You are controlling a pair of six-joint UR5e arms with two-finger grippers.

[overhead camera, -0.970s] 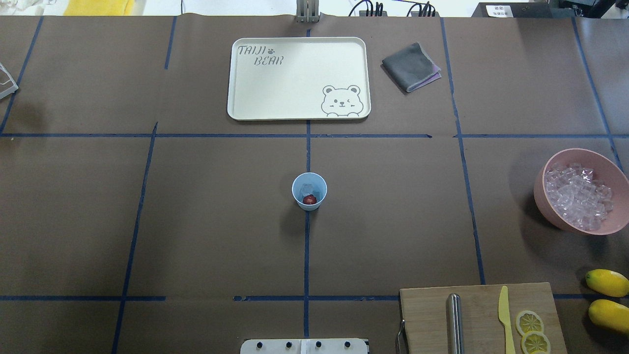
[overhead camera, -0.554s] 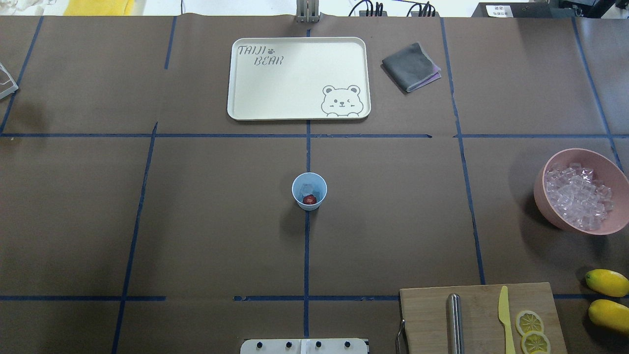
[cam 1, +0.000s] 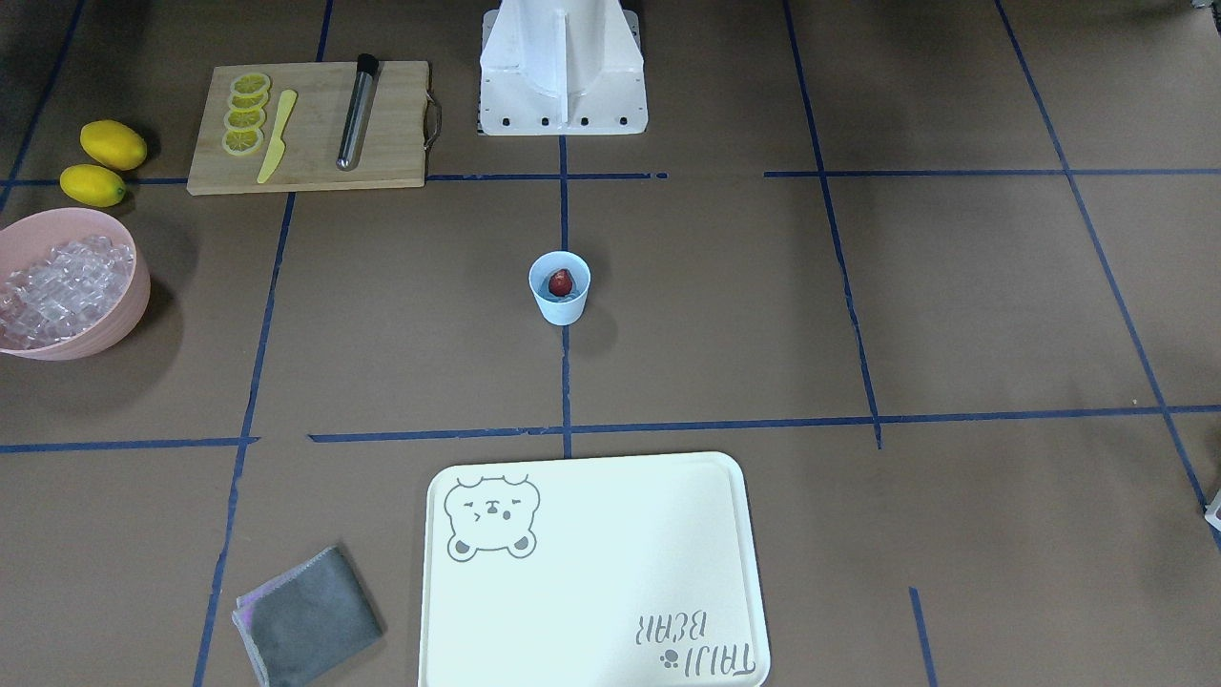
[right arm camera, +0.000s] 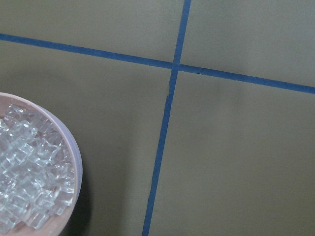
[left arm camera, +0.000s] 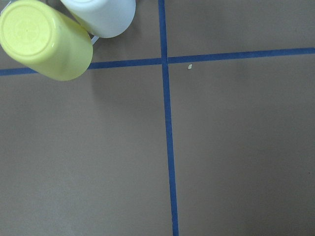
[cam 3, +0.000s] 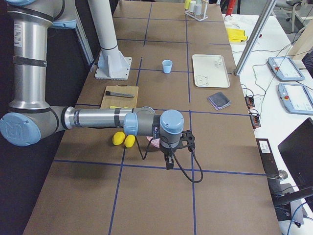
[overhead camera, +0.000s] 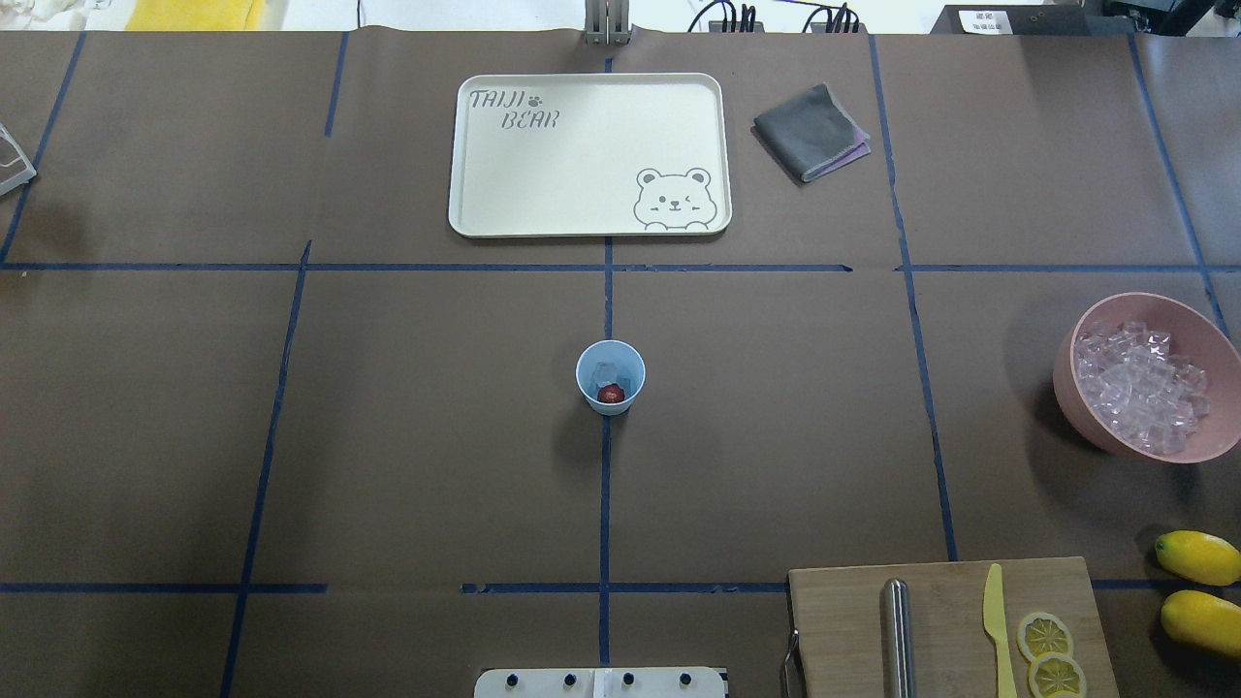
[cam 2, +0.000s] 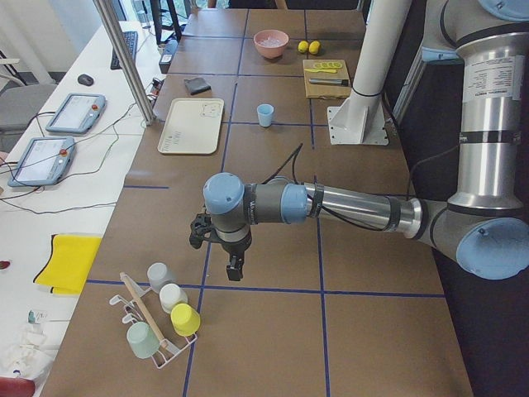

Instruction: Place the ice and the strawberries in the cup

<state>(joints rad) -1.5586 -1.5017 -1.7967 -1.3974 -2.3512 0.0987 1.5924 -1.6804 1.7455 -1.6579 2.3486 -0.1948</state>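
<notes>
Nothing's moved: cup [overhead camera: 610, 378] at the tabletop [overhead camera: 388, 436] centre, strawberry [overhead camera: 610, 394] and, it seems, ice [overhead camera: 608, 372] inside. Far out at opposite ends, left gripper [cam 2: 234, 271] and right gripper [cam 3: 168, 163], open or closed, can't tell. Risk: a careless sweep back tipping it.

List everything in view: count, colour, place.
cup: 1, pale blue, table centre
strawberry: 1, dark red, inside cup
ice: many, clear, heaped in bowl; some in cup
bowl: 1, pink, robot's right
tray: 1, cream, far centre
cloth: 1, grey, beside tray
cutting board: 1, wood, near right
lemon slices: 4, yellow, on board
knife: 1, yellow, on board
metal tube: 1, silver, on board
lemons: 2, yellow, beside board
rack cups: 4, grey, white, yellow, green, left end
left claw: 1, black, over left end; state unclear
right claw: 1, black, near bowl; state unclear
</notes>
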